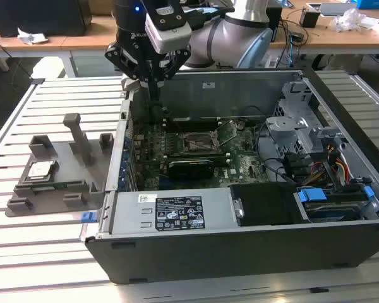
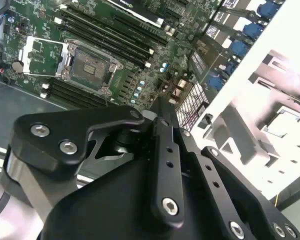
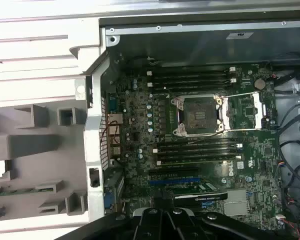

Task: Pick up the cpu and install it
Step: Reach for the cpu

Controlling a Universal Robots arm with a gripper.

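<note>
The cpu (image 1: 42,169) lies flat, silver top up, in a square recess of the grey tray (image 1: 62,156), which sits on the white slatted table (image 1: 44,252) just beside the open computer case (image 1: 240,252), on the exterior view's left. From where I stand nothing is touching the chip. A grey post (image 1: 76,136) stands upright on the tray near it. Inside the case the motherboard (image 1: 243,165) faces up, and the black socket (image 3: 197,116) sits in the middle of it, its metal frame (image 3: 246,110) swung open and lying beside it, with rows of long memory slots (image 3: 195,150) on either side. The gripper (image 1: 153,96) hangs over the case's back corner, on the side nearest the tray, fingers pointing straight down. It is well apart from the cpu and above the board without touching it. Its fingers look drawn close together with nothing between them, as the second wrist view also suggests, where the black linkages meet at a narrow tip (image 2: 160,106). The grey arm (image 1: 230,38) reaches in from behind the case, where a wooden desk (image 1: 82,28) runs along the back.
</note>
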